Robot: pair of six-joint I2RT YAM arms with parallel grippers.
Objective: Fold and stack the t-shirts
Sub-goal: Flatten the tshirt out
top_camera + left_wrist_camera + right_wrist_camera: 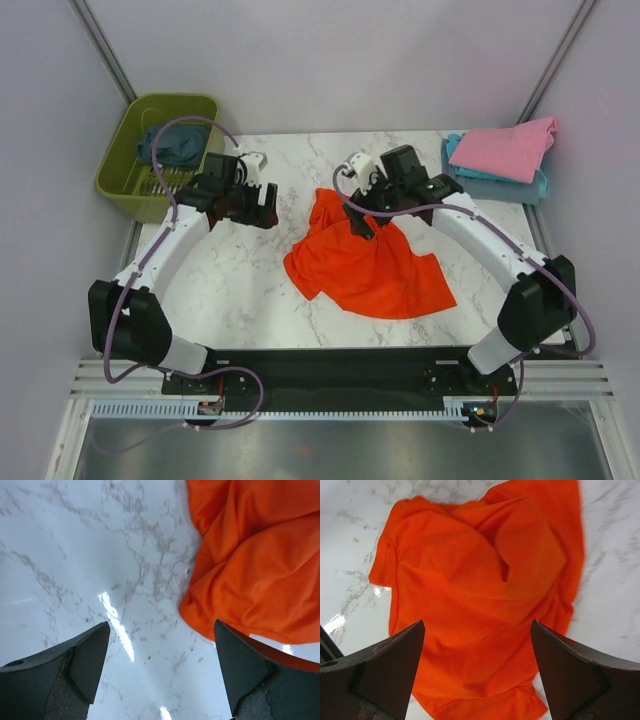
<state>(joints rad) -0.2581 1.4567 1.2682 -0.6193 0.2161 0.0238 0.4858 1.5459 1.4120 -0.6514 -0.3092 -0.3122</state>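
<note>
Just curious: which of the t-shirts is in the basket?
The dark slate-blue t-shirt, bunched in the green basket. The orange one lies on the table; the pink one sits atop the teal one.

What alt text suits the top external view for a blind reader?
A crumpled orange-red t-shirt lies in the middle of the marble table, the right gripper over its far edge and the left gripper beside it. A folded pink t-shirt sits on a teal t-shirt far right; a dark blue t-shirt lies in the green basket far left.
</note>
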